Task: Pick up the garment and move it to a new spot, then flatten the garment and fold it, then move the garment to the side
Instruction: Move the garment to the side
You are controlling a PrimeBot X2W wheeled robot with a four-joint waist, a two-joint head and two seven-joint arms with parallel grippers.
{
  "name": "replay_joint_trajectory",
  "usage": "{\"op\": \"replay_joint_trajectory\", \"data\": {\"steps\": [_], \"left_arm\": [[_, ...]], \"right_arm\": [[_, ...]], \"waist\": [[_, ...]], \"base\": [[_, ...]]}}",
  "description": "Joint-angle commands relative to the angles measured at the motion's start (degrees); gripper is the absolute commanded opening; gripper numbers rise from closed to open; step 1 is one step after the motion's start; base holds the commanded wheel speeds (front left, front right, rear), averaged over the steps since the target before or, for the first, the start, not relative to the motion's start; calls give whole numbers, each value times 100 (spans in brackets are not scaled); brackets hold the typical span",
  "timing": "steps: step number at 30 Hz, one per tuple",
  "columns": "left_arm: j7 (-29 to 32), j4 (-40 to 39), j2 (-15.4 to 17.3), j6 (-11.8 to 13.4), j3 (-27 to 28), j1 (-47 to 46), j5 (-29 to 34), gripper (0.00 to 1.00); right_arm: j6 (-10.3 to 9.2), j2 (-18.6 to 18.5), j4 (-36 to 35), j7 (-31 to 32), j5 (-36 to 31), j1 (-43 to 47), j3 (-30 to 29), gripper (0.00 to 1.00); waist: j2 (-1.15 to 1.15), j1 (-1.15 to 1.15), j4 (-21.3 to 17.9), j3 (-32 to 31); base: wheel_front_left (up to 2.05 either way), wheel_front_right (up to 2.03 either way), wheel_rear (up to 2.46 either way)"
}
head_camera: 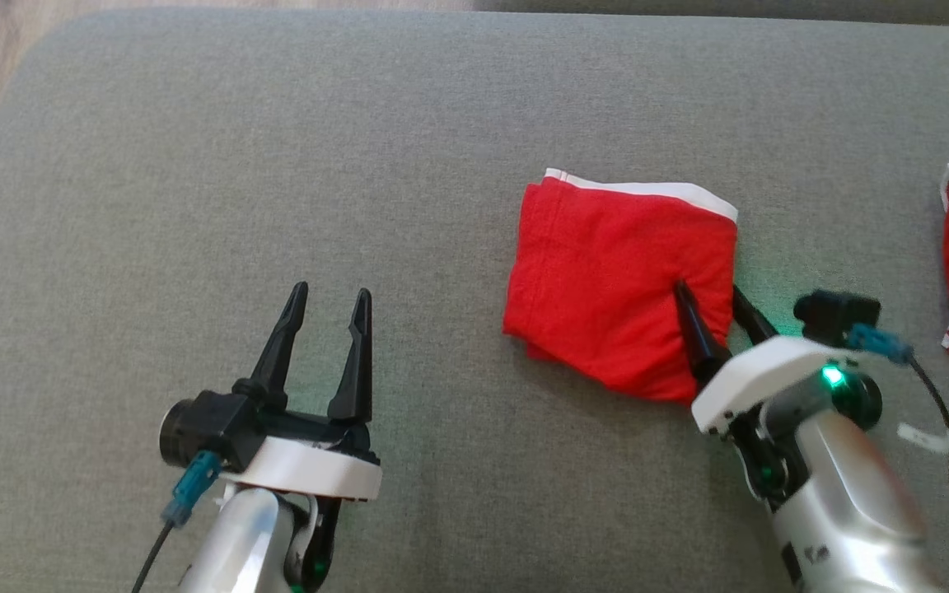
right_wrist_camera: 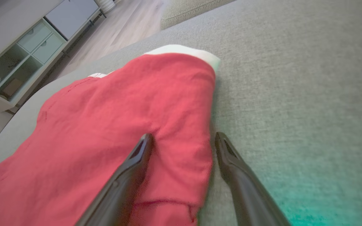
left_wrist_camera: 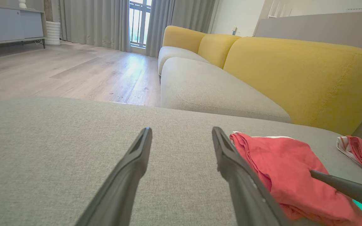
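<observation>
right fingers (head_camera: 693, 325): spread, astride the garment's (head_camera: 606, 272) right edge, one over cloth, one over bare grey cushion (head_camera: 277, 165) | left fingers (head_camera: 355, 354): spread, above bare cushion, well apart | garment: red, white-banded, folded, right of centre | handling: likely light, limp, layers slip; pinch all layers at this edge

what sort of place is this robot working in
Probably a home living room: a yellow-backed sofa, a wood floor and long grey curtains at a tall window. The red garment lies on a grey upholstered cushion, likely a sofa seat or ottoman.
</observation>
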Motion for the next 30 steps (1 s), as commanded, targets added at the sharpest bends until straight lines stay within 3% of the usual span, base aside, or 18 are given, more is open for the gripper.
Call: {"op": "replay_joint_trajectory", "data": {"steps": [1,2,3,5,13,17,24,30], "left_arm": [[-30,-152,22,11,174,-208,64,100],[-30,-147,22,9,182,-215,61,100],[-30,-143,22,8,188,-220,63,100],[-30,-136,22,8,200,-222,76,100],[-30,-161,21,16,245,-181,127,100],[-30,-178,21,6,269,-157,85,100],[-30,-320,21,10,260,-215,-81,100],[-30,-355,21,6,224,-348,-57,100]], "right_arm": [[43,29,116,106,56,-173,262,100],[43,29,206,129,56,-219,324,100],[43,29,288,142,48,-261,377,77],[43,29,422,111,-25,-340,460,0],[43,25,595,-267,-790,-665,614,0],[43,-168,465,-330,-1237,-824,786,0],[43,-900,36,-194,-1590,-1029,1346,0],[43,-2151,-475,214,-1289,-1240,1963,0]], "waist": [[0,0,25,16],[0,0,29,19],[0,0,30,16],[0,0,21,3],[0,0,-209,-129],[0,0,-399,-209],[0,0,-710,-277],[0,0,-937,-190]], "base": [[0,0,0],[0,0,0],[0,0,0],[0,0,0],[0,0,0],[0,0,0],[0,0,0],[0,0,0]]}}
